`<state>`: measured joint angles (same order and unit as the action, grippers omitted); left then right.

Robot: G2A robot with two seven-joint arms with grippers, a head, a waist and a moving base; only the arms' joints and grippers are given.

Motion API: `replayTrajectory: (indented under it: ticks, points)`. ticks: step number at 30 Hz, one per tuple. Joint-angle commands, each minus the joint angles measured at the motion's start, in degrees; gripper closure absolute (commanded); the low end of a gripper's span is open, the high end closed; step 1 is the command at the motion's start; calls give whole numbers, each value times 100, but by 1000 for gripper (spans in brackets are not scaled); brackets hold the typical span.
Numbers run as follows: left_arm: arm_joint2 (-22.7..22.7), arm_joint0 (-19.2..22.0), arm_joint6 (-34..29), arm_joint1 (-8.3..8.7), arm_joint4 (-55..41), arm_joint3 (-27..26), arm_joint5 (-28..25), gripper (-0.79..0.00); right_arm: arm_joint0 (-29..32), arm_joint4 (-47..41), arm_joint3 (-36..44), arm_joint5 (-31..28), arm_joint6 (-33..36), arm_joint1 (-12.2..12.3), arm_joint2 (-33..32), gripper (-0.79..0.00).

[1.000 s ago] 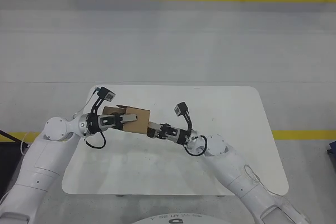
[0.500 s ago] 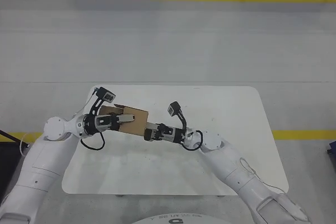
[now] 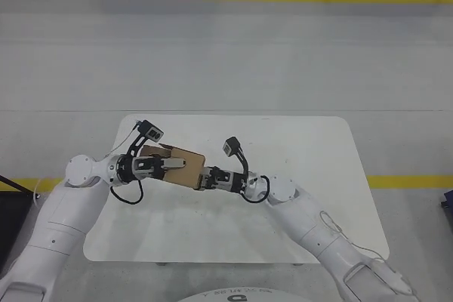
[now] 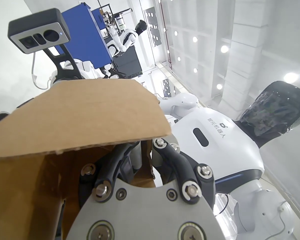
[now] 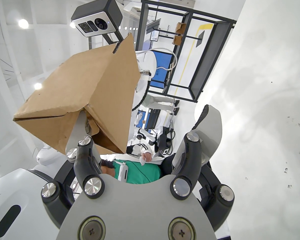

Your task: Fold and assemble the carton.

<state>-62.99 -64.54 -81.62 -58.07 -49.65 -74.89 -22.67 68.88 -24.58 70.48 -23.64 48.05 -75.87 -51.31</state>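
The brown cardboard carton [image 3: 183, 167] is held up above the white table [image 3: 302, 151], partly folded, with a flap open. My left gripper [image 3: 163, 164] is shut on one carton wall; in the left wrist view the cardboard [image 4: 77, 111] passes between its black fingers [image 4: 165, 153]. My right gripper [image 3: 204, 180] is at the carton's opposite end, open. In the right wrist view one finger [image 5: 78, 131] lies against the carton's [image 5: 90, 86] lower edge by an inner flap, and the other finger [image 5: 211, 123] stands well apart in free air.
The table's right half [image 3: 317, 196] and its front part are bare. Yellow floor tape [image 3: 415, 181] runs past the table's right side. Both arms meet over the table's left centre.
The right arm has swung in toward the carton, its wrist camera shifting left. The left gripper and carton have moved slightly right and toward the front of the table.
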Motion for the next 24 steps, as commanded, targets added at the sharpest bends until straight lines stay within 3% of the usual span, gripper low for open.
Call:
replayTrajectory:
  ticks: [1,7,17,24]
  points:
    - [25,20,-11,-16,0,23,12,0,-8,18,-5,17,-3,-6,21,-730]
    - [-7,63,-95,-43,-80,119,95,0,55,0,-11,-73,-35,8,-46,-714]
    - [-272,-31,-465,-39,-415,216,465,0,664,-100,446,-461,70,201,-605,-696]
    - [-131,16,-638,-91,-641,323,639,0,792,-48,628,-481,26,228,-638,-693]
